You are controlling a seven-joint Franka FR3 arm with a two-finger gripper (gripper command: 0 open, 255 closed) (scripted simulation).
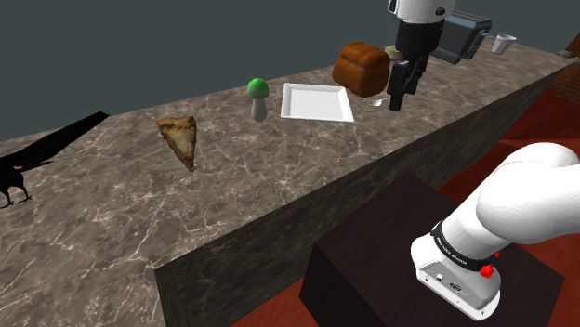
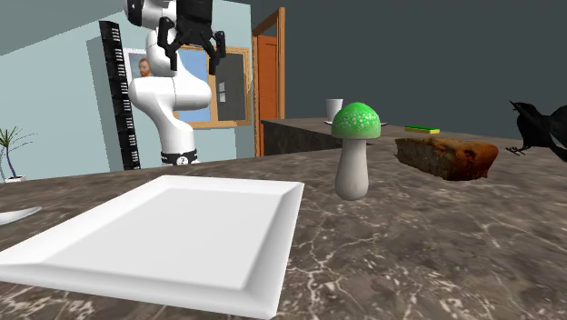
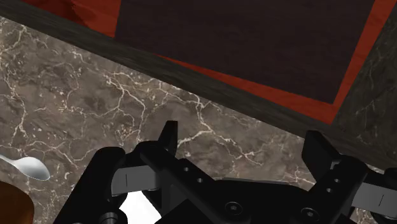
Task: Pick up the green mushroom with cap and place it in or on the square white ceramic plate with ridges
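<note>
The mushroom [image 1: 257,98] by the far edge of the counter [image 1: 139,204] looks light and tippy; grab its stem. The gripper [image 1: 402,98] has its fingers apart.

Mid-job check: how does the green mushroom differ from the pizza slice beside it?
The mushroom stands upright; the pizza slice lies flat. The mushroom has a green cap on a pale grey stem; the pizza slice is tan and brown. The mushroom stands close beside the white plate; the pizza slice lies farther from it, toward the shoulder view's left. Both rest on the marbled counter, and the open tool touches neither.
</note>
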